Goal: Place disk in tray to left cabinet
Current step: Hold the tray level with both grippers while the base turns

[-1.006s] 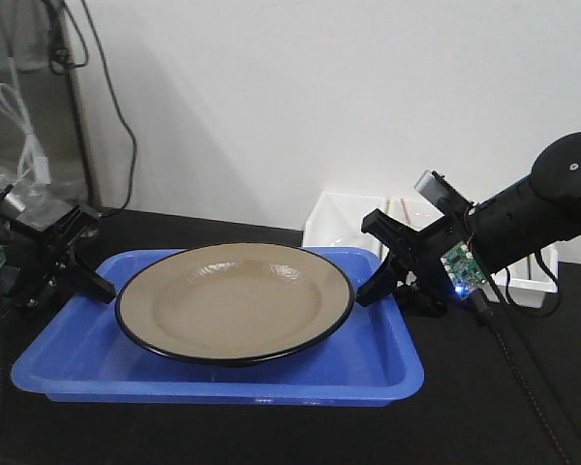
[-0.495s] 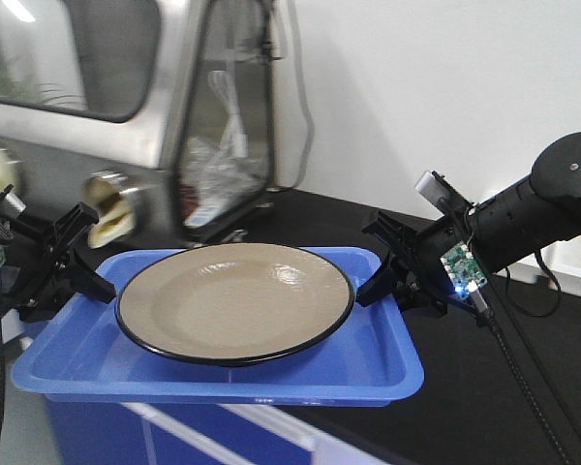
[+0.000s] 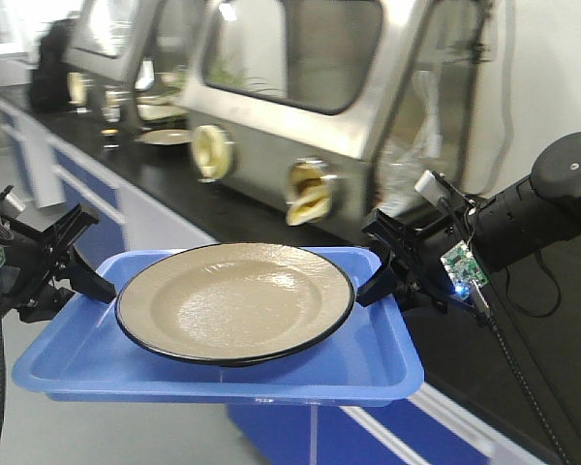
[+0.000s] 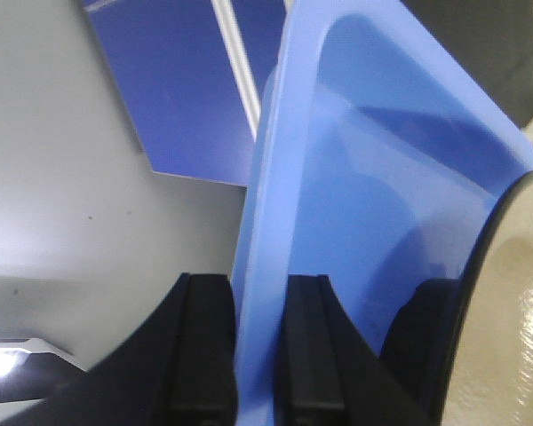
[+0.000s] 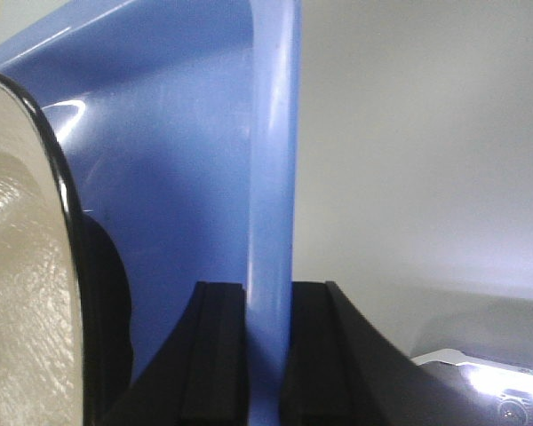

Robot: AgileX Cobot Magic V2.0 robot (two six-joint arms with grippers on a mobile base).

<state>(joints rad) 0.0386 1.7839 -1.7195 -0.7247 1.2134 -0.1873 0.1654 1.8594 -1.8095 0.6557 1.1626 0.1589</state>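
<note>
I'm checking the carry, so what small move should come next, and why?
Probably swing left, holding the tray level. The left gripper and right gripper pinch its end rims, the disk lies unsecured inside, and steel cabinets already show on a lab bench.

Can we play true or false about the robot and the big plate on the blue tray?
1. The tan plate lies in the blue tray. True.
2. Only one tool grips the tray. False: the left tool and the right tool each pinch one short rim.
3. The plate has nothing on it. True.
4. The tray sits on a table. False: the tools hold it up in the air, in front of the black counter.
5. The plate's rim is red. False: it is thin and black.
</note>
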